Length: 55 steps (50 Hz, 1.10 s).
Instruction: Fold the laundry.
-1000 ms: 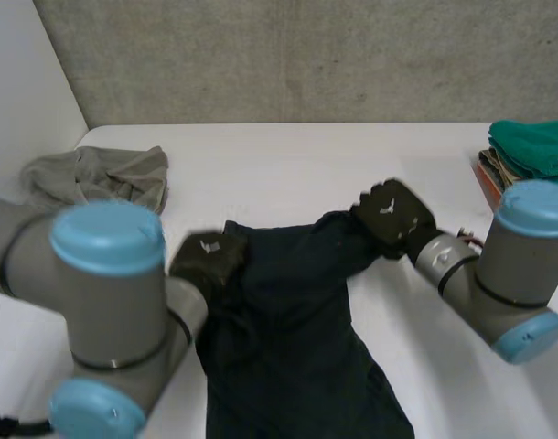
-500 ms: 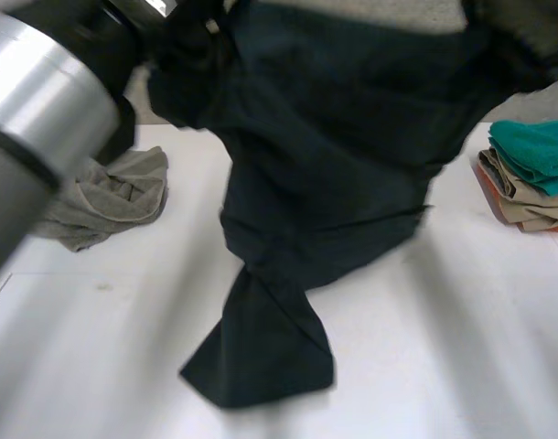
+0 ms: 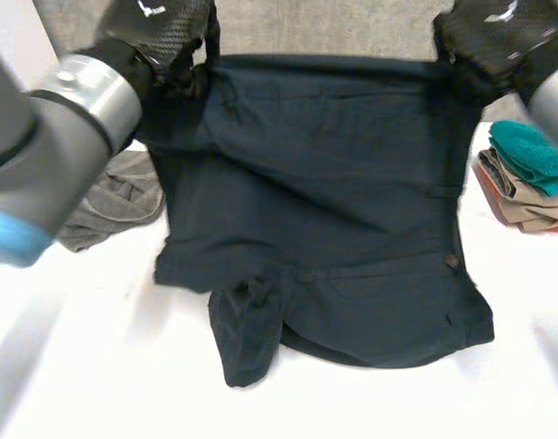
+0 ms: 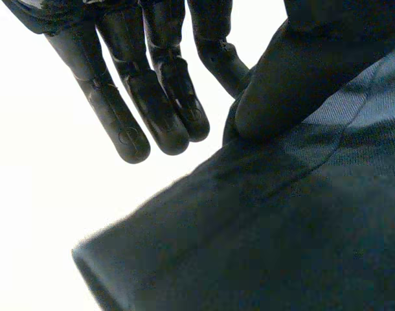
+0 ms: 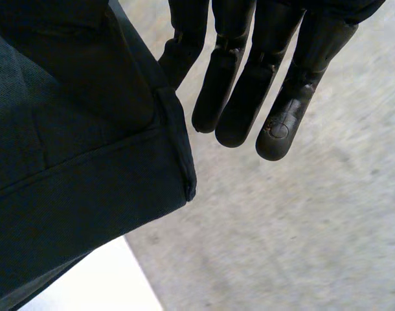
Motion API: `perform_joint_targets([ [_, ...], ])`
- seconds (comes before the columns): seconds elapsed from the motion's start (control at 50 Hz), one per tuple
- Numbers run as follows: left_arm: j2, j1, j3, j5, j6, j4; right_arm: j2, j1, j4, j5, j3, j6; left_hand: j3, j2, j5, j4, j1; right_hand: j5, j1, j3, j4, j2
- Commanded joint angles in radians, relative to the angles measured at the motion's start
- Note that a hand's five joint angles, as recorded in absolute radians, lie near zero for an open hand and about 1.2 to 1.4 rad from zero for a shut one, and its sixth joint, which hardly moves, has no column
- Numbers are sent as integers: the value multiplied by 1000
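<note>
A dark navy garment (image 3: 325, 201), shorts by the look of it, hangs spread wide between my two hands. Its lower part and one crumpled leg (image 3: 247, 334) hang above the white table (image 3: 78, 366). My left hand (image 3: 155, 27) holds the upper left corner high up. In the left wrist view the thumb (image 4: 282, 84) pinches the cloth (image 4: 282, 246) against a finger while the other fingers (image 4: 152, 97) stay straight. My right hand (image 3: 494, 32) holds the upper right corner. In its wrist view the hemmed edge (image 5: 74, 181) is pinched beside the straight fingers (image 5: 249, 84).
A crumpled grey cloth (image 3: 114, 197) lies at the table's left. A stack of folded clothes with a teal piece (image 3: 531, 151) on top sits at the right edge. A concrete wall stands behind the table.
The garment lay bunched on the table with both hands at its top. Both hands have risen and moved apart, lifting it and stretching it out flat in the air.
</note>
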<state>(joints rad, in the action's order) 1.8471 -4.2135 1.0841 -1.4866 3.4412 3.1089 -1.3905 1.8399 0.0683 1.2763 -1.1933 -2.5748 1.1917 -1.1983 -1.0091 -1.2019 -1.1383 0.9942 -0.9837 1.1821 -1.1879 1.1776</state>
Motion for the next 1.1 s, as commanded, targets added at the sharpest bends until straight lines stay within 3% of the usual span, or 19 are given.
perform_joint_targets([
  [0.02, 308, -22, -254, 15, 6, 122, 270, 61, -181, 73, 115, 18, 205, -198, -213, -194, -258, 227, -413, 214, -208, 219],
  [0.06, 417, -23, -367, 34, 15, 166, 353, 81, -301, 104, 149, 25, 77, -70, -85, -66, -130, 227, -413, 214, -208, 219],
  [0.1, 484, -25, -442, 43, 24, 194, 407, 91, -384, 124, 169, 30, -298, 304, 290, 308, 244, 127, -312, 113, -108, 118],
  [0.12, 542, -23, -505, 48, 38, 209, 457, 102, -445, 133, 188, 30, -844, 850, 835, 854, 790, -549, 363, -562, 568, -557],
  [0.14, 567, -25, -532, 46, 45, 217, 479, 107, -475, 138, 198, 30, -1017, 1024, 1009, 1027, 964, -991, 806, -1005, 1010, -1000],
  [0.28, 600, -26, -547, 0, 70, 243, 553, 116, -509, 187, 222, 31, -1017, 1024, 1009, 1027, 964, -994, 809, -1008, 1013, -1003],
  [0.46, 342, -19, -138, -49, 70, 238, 328, 108, -388, 221, 9, 31, -1017, 1024, 1009, 1027, 964, -994, 809, -1008, 1013, -1003],
  [0.58, 109, 50, 239, -47, 53, 232, 215, 93, -136, 134, -141, 30, -1005, 1011, 997, 1015, 951, -994, 809, -1008, 1013, -1003],
  [0.72, 29, 187, 512, -17, 12, 234, 168, -2, 105, 49, -281, 44, -890, 897, 882, 901, 837, -955, 770, -968, 974, -964],
  [0.88, 118, 268, 545, 6, -8, 263, 162, -76, 25, -31, -452, 126, -714, 721, 706, 724, 661, -785, 599, -798, 804, -793],
  [1.02, 294, 268, 442, -12, 0, 275, 172, -113, -145, -63, -543, 165, -617, 624, 609, 627, 564, -778, 593, -792, 798, -787],
  [1.1, 343, 233, 360, -72, 0, 278, 202, -114, -242, -71, -565, 166, -532, 539, 524, 542, 479, -776, 590, -789, 795, -784],
])
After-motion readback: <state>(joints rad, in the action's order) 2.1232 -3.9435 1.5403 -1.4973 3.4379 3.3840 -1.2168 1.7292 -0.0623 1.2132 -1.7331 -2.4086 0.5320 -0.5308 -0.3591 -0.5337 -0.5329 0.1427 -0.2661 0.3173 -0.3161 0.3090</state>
